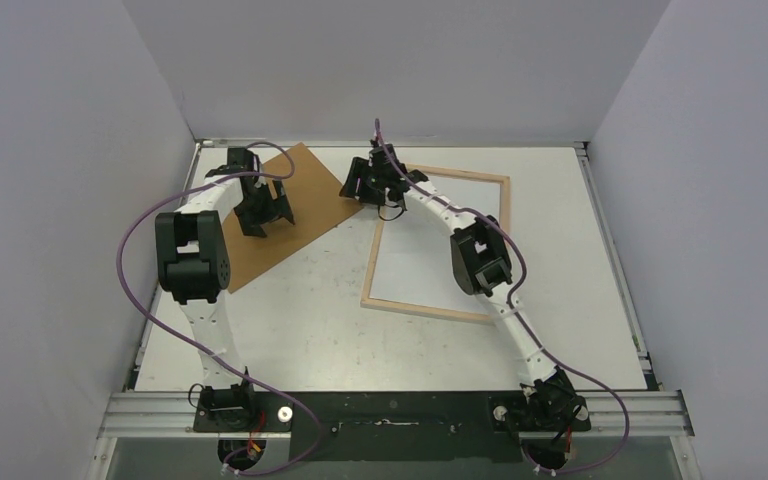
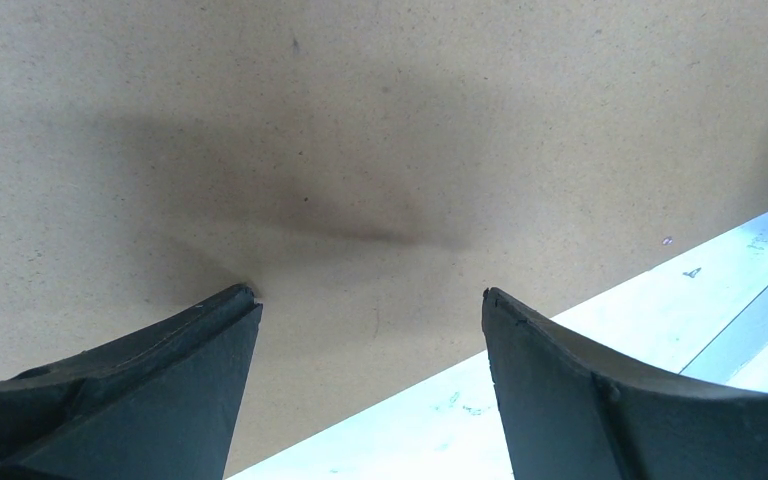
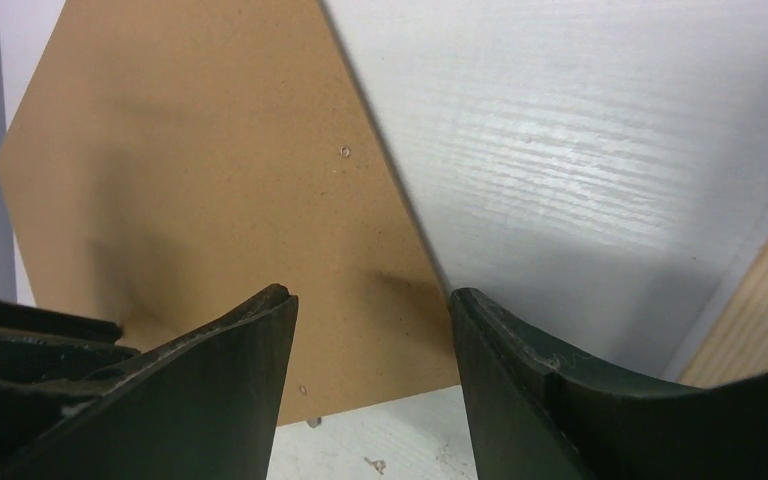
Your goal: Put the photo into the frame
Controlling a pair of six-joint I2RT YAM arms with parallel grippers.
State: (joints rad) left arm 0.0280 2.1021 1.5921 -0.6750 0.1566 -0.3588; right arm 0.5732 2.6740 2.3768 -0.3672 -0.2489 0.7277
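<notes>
White paper fills the frame (image 1: pixel 420 311), right of centre in the top view; I take it for the photo (image 1: pixel 425 245) lying face down. It looks thin, limp and easily creased, so nudge it only at an edge. The stiff brown hardboard (image 1: pixel 300 170) lies upper left. The left gripper (image 1: pixel 270 225) hovers over it and the right gripper (image 1: pixel 358 188) sits by its corner, both claws apart and empty.

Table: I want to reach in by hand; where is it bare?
Bare: the near strip between frame and arm bases, and right of the frame to the table edge. Crowded: the far gap between hardboard sheet and frame, under the right gripper.
</notes>
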